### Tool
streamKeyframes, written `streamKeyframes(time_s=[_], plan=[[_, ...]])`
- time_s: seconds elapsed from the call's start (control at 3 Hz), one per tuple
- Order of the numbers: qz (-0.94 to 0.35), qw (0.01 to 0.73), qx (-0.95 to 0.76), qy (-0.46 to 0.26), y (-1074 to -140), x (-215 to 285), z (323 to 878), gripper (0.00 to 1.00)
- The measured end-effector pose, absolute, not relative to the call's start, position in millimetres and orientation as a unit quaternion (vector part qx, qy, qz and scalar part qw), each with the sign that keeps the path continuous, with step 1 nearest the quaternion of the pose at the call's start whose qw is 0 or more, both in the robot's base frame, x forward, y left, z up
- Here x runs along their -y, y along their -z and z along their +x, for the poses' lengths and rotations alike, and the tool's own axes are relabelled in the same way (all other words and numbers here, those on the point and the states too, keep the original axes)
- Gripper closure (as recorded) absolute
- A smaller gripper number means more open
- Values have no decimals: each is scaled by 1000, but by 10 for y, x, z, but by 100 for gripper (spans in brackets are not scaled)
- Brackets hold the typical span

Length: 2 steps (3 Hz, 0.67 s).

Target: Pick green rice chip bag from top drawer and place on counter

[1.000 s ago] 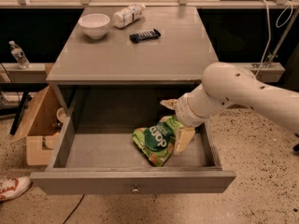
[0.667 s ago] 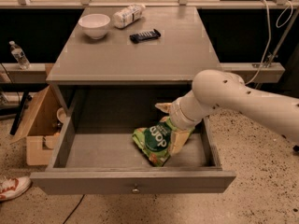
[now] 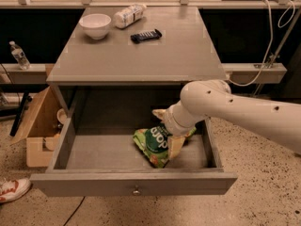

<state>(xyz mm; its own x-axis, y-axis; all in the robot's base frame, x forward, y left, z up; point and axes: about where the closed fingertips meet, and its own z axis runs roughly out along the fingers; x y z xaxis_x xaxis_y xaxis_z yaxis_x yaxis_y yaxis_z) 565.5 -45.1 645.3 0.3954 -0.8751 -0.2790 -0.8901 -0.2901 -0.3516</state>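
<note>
Green rice chip bag (image 3: 153, 145) lies right of centre in the open top drawer (image 3: 94, 152). Gripper (image 3: 168, 129) is at its upper edge; it does not hold the bag yet. Likely light, crinkly, slippery and crushable: pinch the top fold.

counter (image 3: 188, 55) bears white bowl (image 3: 95, 25), lying bottle (image 3: 129, 14), dark bar (image 3: 146, 35); claw (image 3: 168, 132) in top drawer (image 3: 94, 152).

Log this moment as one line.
gripper: at green rice chip bag | bag: in open top drawer | counter: bag not yet there
</note>
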Motion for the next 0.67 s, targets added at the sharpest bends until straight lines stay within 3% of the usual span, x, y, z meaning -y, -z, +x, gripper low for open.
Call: streamKeyframes(time_s=[0.67], plan=[[-803, 212, -556, -13, -6271, 657, 5742, 50]])
